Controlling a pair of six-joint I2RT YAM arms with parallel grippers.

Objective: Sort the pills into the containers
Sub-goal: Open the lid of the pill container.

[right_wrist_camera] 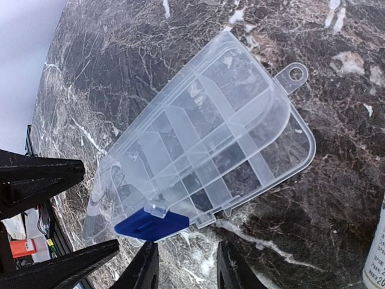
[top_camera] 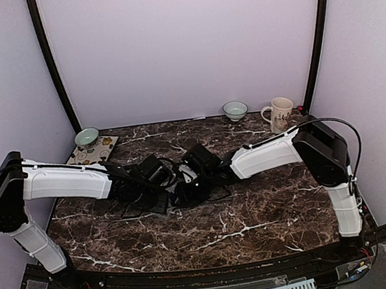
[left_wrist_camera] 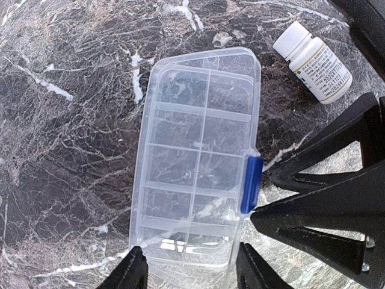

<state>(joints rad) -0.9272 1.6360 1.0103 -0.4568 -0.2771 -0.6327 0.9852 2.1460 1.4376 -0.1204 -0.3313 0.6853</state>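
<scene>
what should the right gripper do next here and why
Probably ease the right gripper forward so a fingertip hooks the lid and flips it up. The organizer box lid looks partly raised with the latch undone, the right fingers sit open just short of it, and the left gripper straddles the box's near end, placed to steady it.

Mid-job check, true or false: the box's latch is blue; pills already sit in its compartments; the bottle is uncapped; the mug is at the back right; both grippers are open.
The organizer box has a blue latch: true.
Pills sit in its compartments: false, none show in either wrist view.
The white bottle is uncapped: false, its cap is on.
The mug stands at the back right: true.
The left gripper and right gripper are both open: true.
</scene>
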